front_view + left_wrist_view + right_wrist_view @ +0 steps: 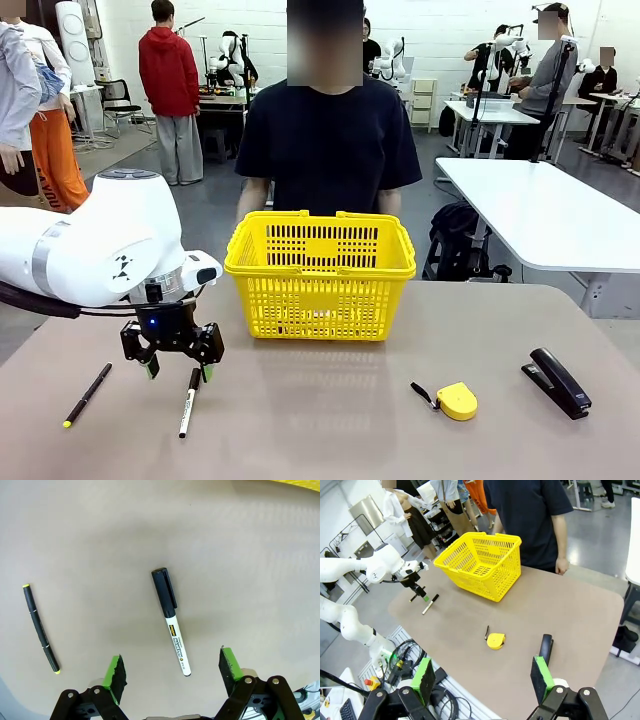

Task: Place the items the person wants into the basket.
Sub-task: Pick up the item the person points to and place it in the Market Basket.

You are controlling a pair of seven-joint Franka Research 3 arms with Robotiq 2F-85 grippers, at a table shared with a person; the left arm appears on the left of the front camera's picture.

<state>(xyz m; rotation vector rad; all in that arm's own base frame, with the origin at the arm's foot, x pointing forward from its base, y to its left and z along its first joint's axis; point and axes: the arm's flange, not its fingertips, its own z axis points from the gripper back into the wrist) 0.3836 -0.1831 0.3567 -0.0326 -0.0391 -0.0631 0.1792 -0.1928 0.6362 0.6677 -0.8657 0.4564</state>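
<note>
Now, left tool (178, 372): I see it spread wide and empty, hanging just above the marker (172, 627), one pad to either side of the barrel.
Marker place: flat on the tabletop (330, 420), lower left of the front frame, well apart from the basket (320, 300) at centre.
Marker handling: I judge it light, stiff, round and slick; it may roll or skid if one pad lands first.
Where I'd grip: across the white barrel near mid-length, not on the black cap.
Right tool (482, 675): spread open, empty, high over the tabletop.
Tape measure (457, 400): lower right, untouched.
</note>
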